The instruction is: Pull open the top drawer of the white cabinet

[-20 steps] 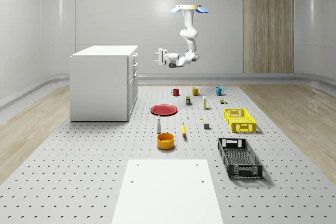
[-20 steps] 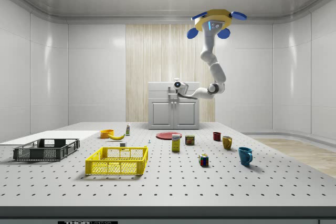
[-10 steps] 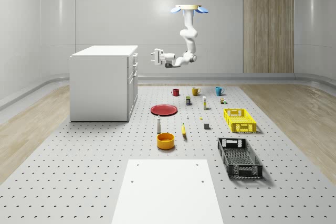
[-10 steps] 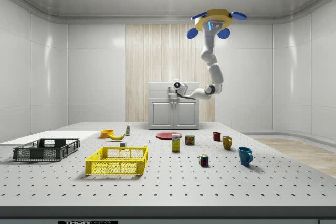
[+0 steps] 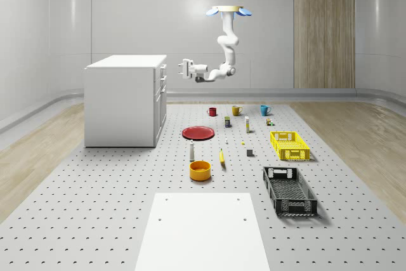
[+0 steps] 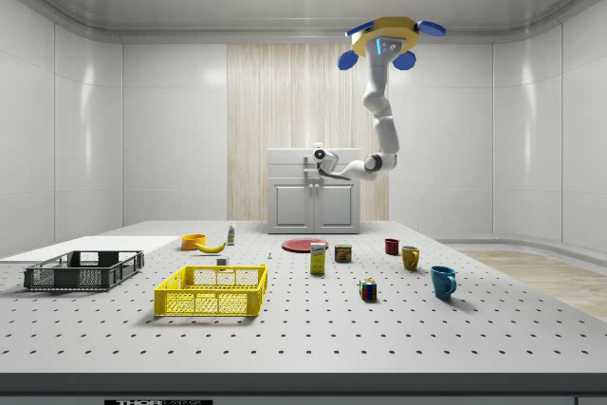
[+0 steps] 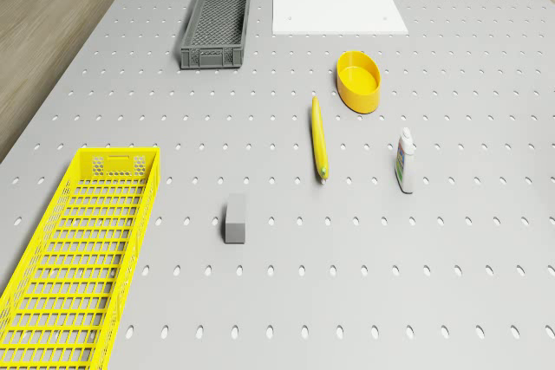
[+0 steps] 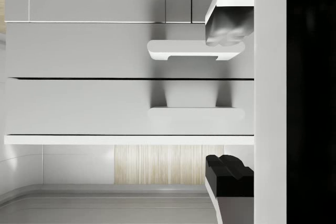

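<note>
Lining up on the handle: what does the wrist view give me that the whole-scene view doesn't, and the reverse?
From the wrist view: the top drawer's handle face-on, the second drawer's handle below it on the cabinet, and the fingers spread open, one on each side of the top handle's line.

From the whole-scene view: the drone hovering high over the table, to the view's right of the cabinet, and a gap between the gripper and the cabinet front.

Both: the white cabinet, top drawer shut.
</note>
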{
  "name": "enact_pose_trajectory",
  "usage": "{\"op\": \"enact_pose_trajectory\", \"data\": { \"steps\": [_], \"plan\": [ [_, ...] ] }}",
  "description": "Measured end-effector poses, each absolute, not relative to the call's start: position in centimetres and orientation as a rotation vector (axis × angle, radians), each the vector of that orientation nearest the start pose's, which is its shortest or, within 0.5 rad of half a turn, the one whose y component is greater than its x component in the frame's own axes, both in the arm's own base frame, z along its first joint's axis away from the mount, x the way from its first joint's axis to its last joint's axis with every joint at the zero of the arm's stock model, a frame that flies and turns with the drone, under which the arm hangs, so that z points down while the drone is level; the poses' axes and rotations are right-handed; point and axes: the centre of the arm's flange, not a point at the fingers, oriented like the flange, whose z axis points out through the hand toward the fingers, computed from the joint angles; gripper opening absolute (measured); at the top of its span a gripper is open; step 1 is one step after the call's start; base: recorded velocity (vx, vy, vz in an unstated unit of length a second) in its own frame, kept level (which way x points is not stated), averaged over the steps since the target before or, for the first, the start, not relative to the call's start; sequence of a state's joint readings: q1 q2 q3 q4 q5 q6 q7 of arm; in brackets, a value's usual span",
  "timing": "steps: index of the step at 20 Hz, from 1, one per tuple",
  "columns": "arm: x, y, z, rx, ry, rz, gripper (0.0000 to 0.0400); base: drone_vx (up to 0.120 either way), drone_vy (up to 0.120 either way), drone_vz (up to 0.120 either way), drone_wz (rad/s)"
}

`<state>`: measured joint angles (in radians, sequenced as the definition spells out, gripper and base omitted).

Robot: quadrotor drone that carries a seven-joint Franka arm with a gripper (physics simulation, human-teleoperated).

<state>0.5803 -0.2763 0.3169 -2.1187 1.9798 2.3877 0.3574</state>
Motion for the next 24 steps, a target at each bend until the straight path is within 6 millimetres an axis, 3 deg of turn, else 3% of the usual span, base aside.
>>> {"op": "enact_pose_trajectory", "data": {
  "steps": [14, 24],
  "plan": [
    [30.8, 44.0, 56.8, -1.478, 0.614, 0.607, 0.0305, 0.0, 0.0, 0.0, 0.0],
    [30.9, 45.9, 56.3, -1.476, 0.616, 0.605, 0.0305, 0.0, 0.0, 0.0, 0.0]
  ]
}}
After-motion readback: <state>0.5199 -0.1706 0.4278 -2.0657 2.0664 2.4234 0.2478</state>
